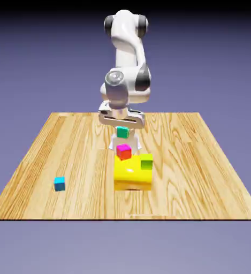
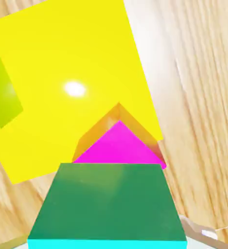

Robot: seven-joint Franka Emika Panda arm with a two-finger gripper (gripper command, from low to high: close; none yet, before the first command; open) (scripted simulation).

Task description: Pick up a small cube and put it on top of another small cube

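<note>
Gripper (image 1: 122, 128) closed on small teal-green cube (image 1: 122, 132), in upper middle of exterior view. Holding it clear of everything, roughly level, with sides squared to fingers. Probably gripped that way to leave the underside free for setting down.

Just below it in exterior view: magenta-pink cube (image 1: 123, 152), near middle of frame, sitting on far edge of yellow block (image 1: 132, 179), toward exterior view's left. Turned cornerwise to held cube in hand view, so likely needs a wrist twist for a flush stack. Looks to be at the carry step, pick done, placing left. Next: line up over magenta, lower gently, release. Watch for nudging magenta off that edge.

Further out: lime-green cube (image 1: 146, 162) on same block, right of magenta. Blue cube (image 1: 59, 184) alone on table (image 1: 202, 182), lower left of frame.

Hard to see: fingertips mostly hidden by held cube in hand view. Same cube covers near part of magenta there. Lime-green cut off at left edge of that view. Can't judge exact gap down to magenta, nor how much of its base bears on block.
</note>
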